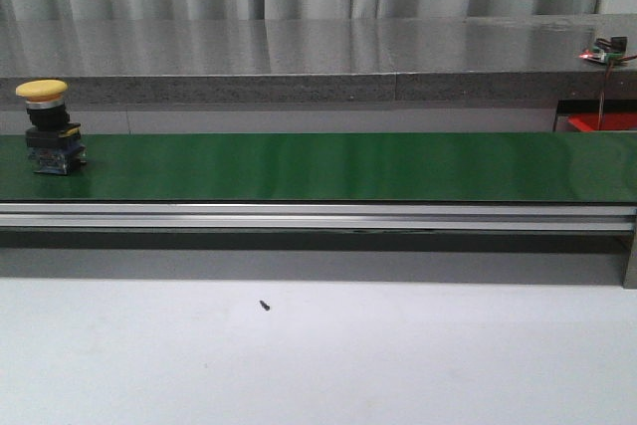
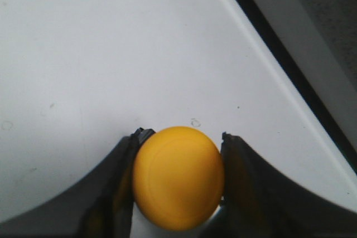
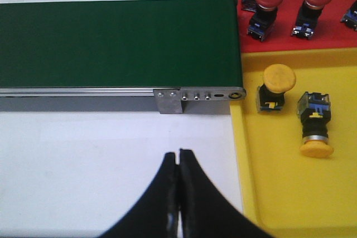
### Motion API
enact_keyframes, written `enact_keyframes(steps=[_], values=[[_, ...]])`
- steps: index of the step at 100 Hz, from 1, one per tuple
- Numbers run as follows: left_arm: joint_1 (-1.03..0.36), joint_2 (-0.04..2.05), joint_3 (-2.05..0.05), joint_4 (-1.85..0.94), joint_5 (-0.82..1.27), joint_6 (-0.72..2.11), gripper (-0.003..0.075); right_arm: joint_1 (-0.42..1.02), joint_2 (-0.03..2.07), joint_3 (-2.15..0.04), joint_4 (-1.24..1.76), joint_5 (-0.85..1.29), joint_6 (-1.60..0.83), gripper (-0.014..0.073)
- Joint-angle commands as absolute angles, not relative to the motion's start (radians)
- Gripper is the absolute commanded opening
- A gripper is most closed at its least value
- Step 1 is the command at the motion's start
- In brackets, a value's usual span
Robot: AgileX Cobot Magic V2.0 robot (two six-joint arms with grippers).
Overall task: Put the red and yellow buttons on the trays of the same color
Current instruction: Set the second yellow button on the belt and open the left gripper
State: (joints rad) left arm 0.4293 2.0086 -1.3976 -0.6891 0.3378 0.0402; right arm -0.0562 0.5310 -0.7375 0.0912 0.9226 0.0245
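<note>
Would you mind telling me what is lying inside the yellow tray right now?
The right wrist view shows two yellow buttons, one standing upright and one lying on its side, inside the yellow tray. The tray runs past the picture's edge, so the rest of it is unseen.

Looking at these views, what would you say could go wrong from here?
1. The left tool holds a yellow button by its smooth round cap, over the white table; it might slip out.
2. Another yellow button stands upright on the belt at its left end; it could tip over.
3. The yellow tray and red tray adjoin, so a careless drop may land on the wrong colour.
</note>
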Motion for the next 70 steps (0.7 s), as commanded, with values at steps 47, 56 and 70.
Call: enact_keyframes(steps=[47,56,70], values=[[0.453,1.724,-1.429,-0.495,0.583,0.05,0.0146,-0.054,0.534,-0.764,0.097,0.861,0.019,-0.0067],[0.448,1.712,-1.429,-0.497,0.652,0.075,0.0146,-0.054,0.534,-0.764,0.097,0.86,0.019,-0.0067],[0.416,1.712,-1.41,-0.5,0.671,0.094,0.0147,-0.054,0.534,-0.764,0.097,0.847,0.019,-0.0067]])
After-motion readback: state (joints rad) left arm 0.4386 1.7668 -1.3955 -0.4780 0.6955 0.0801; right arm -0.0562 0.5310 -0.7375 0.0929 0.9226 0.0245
